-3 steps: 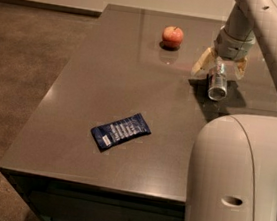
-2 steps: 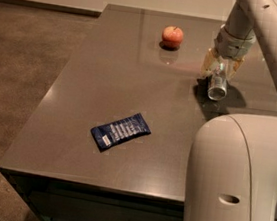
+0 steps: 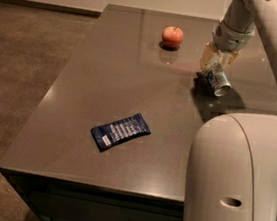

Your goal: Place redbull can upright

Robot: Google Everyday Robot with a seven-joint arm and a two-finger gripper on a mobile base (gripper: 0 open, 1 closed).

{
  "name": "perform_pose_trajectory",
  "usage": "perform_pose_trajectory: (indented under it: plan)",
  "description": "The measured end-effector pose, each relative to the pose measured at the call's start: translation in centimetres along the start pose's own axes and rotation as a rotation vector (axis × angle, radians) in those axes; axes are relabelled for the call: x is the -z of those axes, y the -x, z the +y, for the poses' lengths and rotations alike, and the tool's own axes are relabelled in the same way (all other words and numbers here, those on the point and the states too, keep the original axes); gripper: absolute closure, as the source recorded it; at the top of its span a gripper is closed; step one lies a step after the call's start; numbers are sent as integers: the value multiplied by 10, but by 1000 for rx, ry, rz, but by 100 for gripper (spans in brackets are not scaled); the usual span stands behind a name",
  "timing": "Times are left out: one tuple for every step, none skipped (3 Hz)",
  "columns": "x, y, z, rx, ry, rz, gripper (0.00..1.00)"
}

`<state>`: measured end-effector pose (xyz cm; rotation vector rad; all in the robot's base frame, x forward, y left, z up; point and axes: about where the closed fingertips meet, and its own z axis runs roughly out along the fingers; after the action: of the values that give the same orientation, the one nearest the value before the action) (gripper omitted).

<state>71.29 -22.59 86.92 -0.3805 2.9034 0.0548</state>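
The redbull can is silver and blue and lies tilted, its shiny end facing the front right. It sits on the grey table at the right, below my gripper. The gripper's beige fingers are closed around the can's far end. The arm comes down from the top right. The part of the can inside the gripper is hidden.
A red apple stands at the back of the table, left of the gripper. A flat dark-blue snack packet lies near the front middle. The robot's white body blocks the front right. The table's left edge drops to a brown floor.
The fingers have drawn together around the can's far end. The can has shifted a little and still lies tilted on the table.
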Motion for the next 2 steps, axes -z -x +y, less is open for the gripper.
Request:
perform_pose_trajectory:
  plan:
    - [22,15,22,123,27,-82,100]
    - [49,23,46,261,59,-201,100]
